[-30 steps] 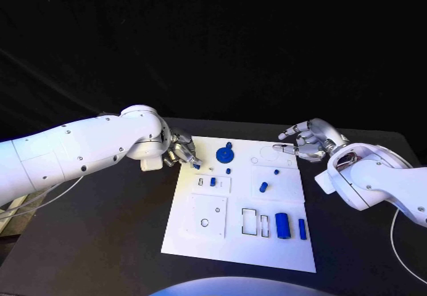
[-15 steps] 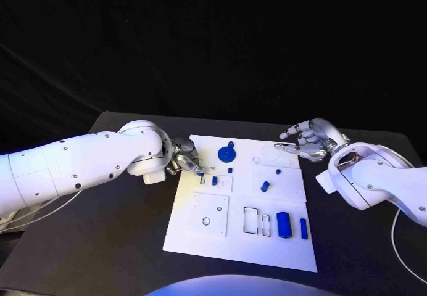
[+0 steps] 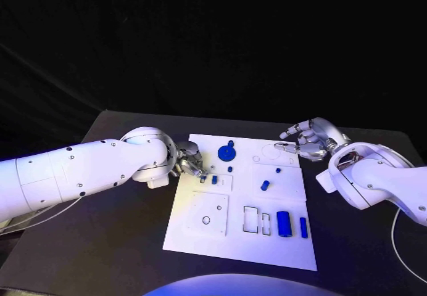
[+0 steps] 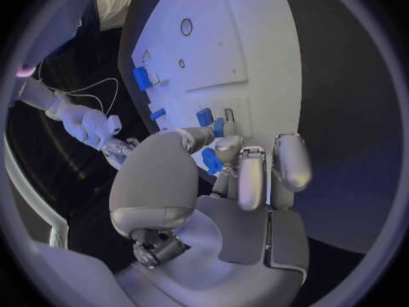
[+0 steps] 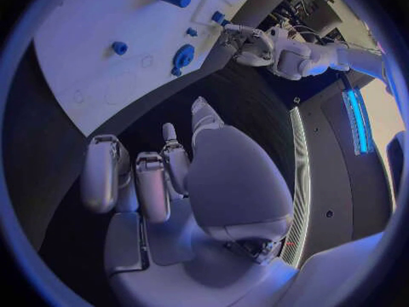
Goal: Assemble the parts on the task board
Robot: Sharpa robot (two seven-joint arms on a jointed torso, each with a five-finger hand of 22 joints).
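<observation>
The white task board [image 3: 207, 243] lies mid-table. My left hand [image 3: 189, 161] hovers at its left edge, over a small square panel [image 3: 221, 185]. It pinches a small blue part [image 4: 210, 160] between thumb and finger; the part's tip [image 3: 203, 179] shows just below the fingers. Beside it a blue peg [image 3: 213, 180] stands in the panel. A round blue piece [image 3: 225, 153] sits further back. My right hand [image 3: 307, 140] floats over the far right corner, fingers spread, holding nothing. The right wrist view shows the board [image 5: 77, 68], the round piece [image 5: 183, 54] and my left hand [image 5: 247, 44].
On the board's right half lie a short blue piece [image 3: 264, 185], a small peg [image 3: 277, 171], a thick blue cylinder [image 3: 283, 223] and a thin blue bar [image 3: 302, 227]. Outlined slots [image 3: 250, 221] and a larger square panel [image 3: 207, 214] sit near the front.
My left hand has moved along the board's left edge towards me, carrying the small blue part over the small square panel. The right hand has stayed put.
</observation>
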